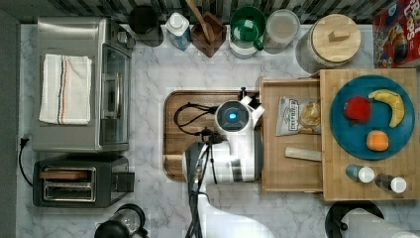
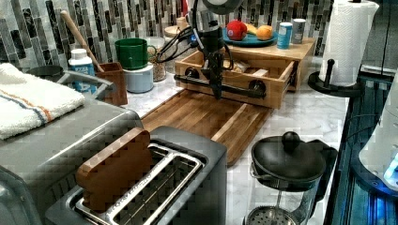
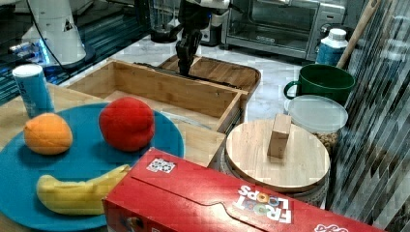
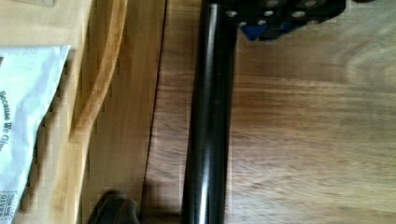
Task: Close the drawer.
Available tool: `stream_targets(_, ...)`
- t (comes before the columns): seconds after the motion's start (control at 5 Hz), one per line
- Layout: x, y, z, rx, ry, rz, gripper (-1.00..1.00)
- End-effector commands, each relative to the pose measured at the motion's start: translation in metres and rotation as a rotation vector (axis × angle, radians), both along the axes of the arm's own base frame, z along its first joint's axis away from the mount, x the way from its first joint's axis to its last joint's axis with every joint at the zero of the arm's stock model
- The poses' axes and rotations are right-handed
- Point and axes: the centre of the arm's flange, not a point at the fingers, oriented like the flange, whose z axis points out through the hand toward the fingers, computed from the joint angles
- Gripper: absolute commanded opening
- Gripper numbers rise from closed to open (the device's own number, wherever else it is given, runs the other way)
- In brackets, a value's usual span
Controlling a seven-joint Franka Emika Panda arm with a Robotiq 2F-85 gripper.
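The black bar handle runs right under the wrist camera, with the pincer at it over the dark wooden tray. The pincer's fingers are together; in the left view the pincer hangs against the handle, seemingly on its outer side. Beyond the pincer, the drawer stands pulled well out from under the light-wood top, a snack bag lying inside. Closing has hardly begun: nearly the whole push inward remains, I judge.
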Motion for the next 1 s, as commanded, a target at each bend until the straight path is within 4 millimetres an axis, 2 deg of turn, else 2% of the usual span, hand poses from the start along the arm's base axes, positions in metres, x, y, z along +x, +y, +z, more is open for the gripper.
stream_targets(0.2, 0.040, -0.127, 0.049, 0.003, -0.147, 0.108, -1.00)
stream_targets(0.6, 0.042, -0.222, 0.057, 0.034, -0.173, 0.061, -1.00)
stream_targets(0.8, 0.033, -0.265, 0.063, -0.017, -0.213, 0.000, -1.00)
stream_targets(1.0, 0.027, -0.296, 0.071, -0.059, -0.242, -0.017, -1.00)
